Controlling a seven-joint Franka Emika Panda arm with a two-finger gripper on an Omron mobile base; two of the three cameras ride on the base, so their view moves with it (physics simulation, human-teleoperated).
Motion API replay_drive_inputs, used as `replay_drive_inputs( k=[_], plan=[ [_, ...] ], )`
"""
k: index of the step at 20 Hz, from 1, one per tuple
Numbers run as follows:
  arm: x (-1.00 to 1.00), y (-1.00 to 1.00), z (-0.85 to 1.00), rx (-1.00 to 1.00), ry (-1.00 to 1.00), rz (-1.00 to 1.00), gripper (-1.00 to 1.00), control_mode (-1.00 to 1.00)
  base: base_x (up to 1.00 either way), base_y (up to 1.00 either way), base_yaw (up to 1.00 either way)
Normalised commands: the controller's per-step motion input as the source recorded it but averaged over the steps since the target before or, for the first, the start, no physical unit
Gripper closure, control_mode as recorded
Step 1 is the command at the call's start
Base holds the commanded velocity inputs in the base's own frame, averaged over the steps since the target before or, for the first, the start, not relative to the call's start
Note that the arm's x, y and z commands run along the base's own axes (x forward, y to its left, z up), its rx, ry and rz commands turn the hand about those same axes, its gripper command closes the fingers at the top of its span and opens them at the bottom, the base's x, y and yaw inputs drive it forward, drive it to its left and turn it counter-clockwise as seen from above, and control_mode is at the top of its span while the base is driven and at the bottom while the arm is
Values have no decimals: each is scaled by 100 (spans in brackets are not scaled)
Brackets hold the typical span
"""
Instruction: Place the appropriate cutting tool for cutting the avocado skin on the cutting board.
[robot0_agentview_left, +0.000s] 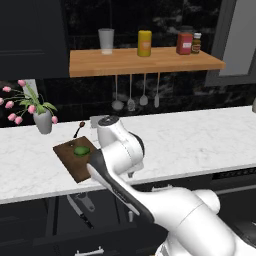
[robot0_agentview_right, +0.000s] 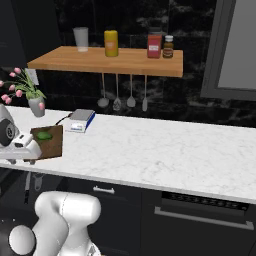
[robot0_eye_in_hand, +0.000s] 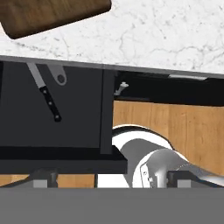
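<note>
Avocado (robot0_agentview_left: 81, 150) on board (robot0_agentview_left: 67, 159); knife (robot0_agentview_left: 80, 210) below.

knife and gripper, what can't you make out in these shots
- Knife: hand view, blade tip runs under the counter edge; small and dark in the open drawer in the left base view.
- Peeler: hand view, its top is cut by the counter edge.
- Gripper: fingertips cropped at the bottom; clearly open.
- Cutting board: arm covers its right corner.

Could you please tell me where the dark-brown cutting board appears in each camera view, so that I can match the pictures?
Left base view: cutting board at centre-left on the white counter, avocado on it.
Right base view: at the left edge, beside the arm.
Hand view: one corner at top left.
Shared landmark: the counter's front edge.
</note>
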Motion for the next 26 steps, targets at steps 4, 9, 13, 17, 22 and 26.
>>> replay_drive_inputs(
  k=[4, 9, 13, 17, 22, 26],
  plan=[
    [0, 77, -42, -2, 20, -5, -100, -100, 0, 0, 0],
    [0, 65, -49, -1, 22, 0, -100, -100, 0, 0, 0],
    [0, 48, -48, 0, 21, 0, -100, -100, 0, 0, 0],
    [0, 29, -53, 0, 15, 0, -100, -100, 0, 0, 0],
    [2, 4, -38, 7, -2, -1, -100, -100, 0, 0, 0],
    [13, 0, -41, 10, -2, 0, -100, -100, 0, 0, 0]
  ],
)
